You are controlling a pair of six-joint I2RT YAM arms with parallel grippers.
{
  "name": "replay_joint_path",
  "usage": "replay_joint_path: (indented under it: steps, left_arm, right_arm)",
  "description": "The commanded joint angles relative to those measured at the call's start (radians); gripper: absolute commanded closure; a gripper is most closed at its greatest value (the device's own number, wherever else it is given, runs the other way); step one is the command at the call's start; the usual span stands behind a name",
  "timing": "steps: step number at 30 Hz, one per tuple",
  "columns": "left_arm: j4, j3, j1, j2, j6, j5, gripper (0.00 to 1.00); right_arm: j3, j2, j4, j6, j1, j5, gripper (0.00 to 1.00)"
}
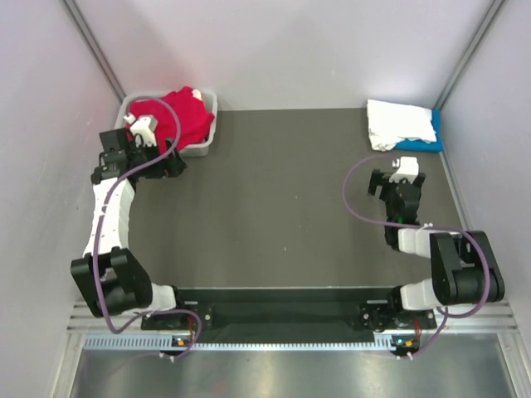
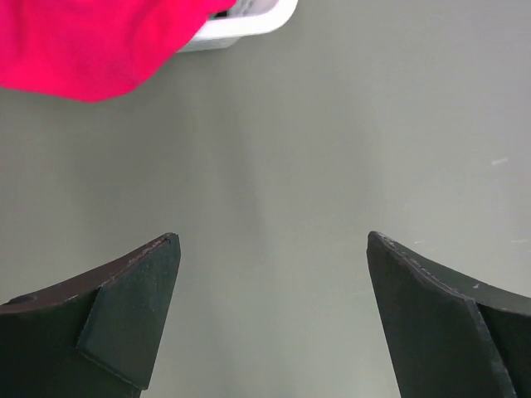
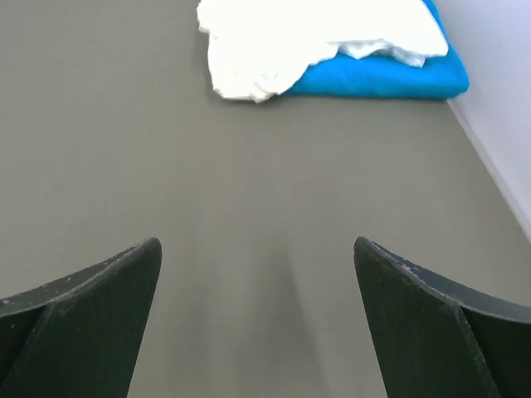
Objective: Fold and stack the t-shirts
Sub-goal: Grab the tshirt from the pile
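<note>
Left claw near red t-shirt

Red t-shirt bunched in tub; white t-shirt atop blue t-shirt.

Red t-shirt heaped in tub, far-left corner of counter. Left pincer just beside tub. White t-shirt on blue t-shirt, far right; right pincer near, not touching.

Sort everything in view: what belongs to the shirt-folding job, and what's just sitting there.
Job: red t-shirts, white t-shirt, blue t-shirt.
Just there: plastic tub holding the red ones, table.
</note>
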Motion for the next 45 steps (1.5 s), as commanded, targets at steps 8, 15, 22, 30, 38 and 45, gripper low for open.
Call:
replay_joint_path:
  steps: [8,15,22,30,38,45]
  left_arm:
    - [0.119,0.189,0.091,0.038,-0.101,0.058,0.01]
    - [0.185,0.041,0.081,-0.102,-0.003,-0.123,0.05]
    - [0.142,0.041,0.078,-0.103,0.058,-0.16,0.35]
    - [0.081,0.101,0.07,-0.01,0.058,-0.171,1.0]
    - [0.073,0.13,0.019,-0.032,0.052,-0.185,0.15]
    - [0.08,0.11,0.001,-0.057,0.054,-0.188,0.01]
  right_arm:
    - [0.284,-0.208,-0.51,0.164,0.119,0.0,0.0]
    - [0.391,-0.298,-0.684,0.17,0.13,-0.088,0.0]
    - [0.324,-0.352,-0.593,0.061,0.279,0.274,0.0]
    - [0.346,-0.354,-0.669,0.061,0.314,0.329,0.05]
    - [0.403,-0.324,-0.727,0.097,0.316,0.31,1.0]
    - [0.386,-0.34,-0.704,0.094,0.318,0.313,0.0]
